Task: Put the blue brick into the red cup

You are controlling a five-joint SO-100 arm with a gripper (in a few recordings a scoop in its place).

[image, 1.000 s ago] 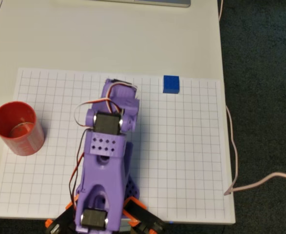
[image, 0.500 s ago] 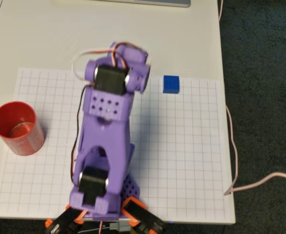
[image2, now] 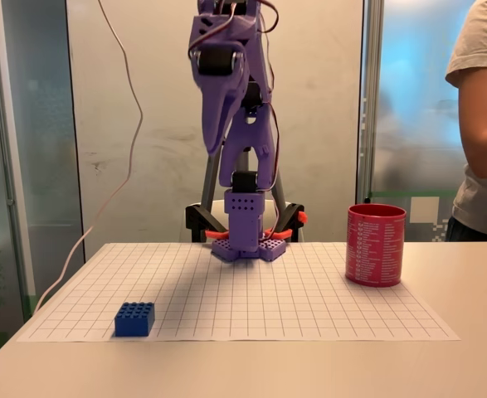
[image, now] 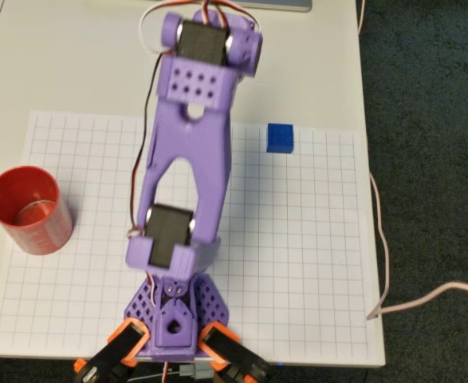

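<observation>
Gripper (image2: 214,137) raised high, touching nothing; whether its jaws are apart, I cannot tell

Overhead view: straight down from above the worktop (image: 74,64), arm base at the bottom edge. Fixed view: low, near worktop height, facing the arm from the opposite side, fairly close. Shared by both: grid sheet (image: 297,263), purple arm (image2: 241,207), red cup (image: 26,209), blue brick (image2: 134,318).
</observation>
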